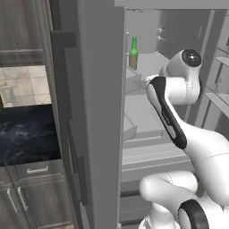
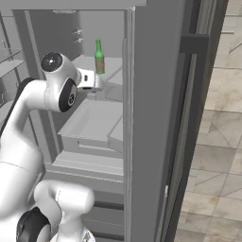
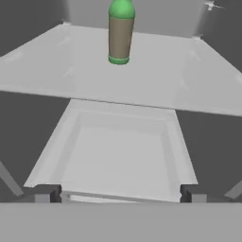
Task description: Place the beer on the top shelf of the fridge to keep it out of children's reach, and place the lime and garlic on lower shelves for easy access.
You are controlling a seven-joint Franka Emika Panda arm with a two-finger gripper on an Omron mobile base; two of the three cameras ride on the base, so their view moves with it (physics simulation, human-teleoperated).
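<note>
Hand view: we are seeing the beer (image 3: 119, 32) standing upright on the top shelf (image 3: 179, 80), fingers (image 3: 46, 193) spread apart, empty; judging next, we are fetching lime or garlic.

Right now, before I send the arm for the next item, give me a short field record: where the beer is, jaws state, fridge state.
beer: the beer stands upright on the top shelf, apart from the gripper
gripper: gripper in front of the shelf edge, jaws open, holding nothing
below shelf: box-like bin beneath the top shelf, nothing seen inside
fridge: the fridge is open, arm reaching inside
</note>
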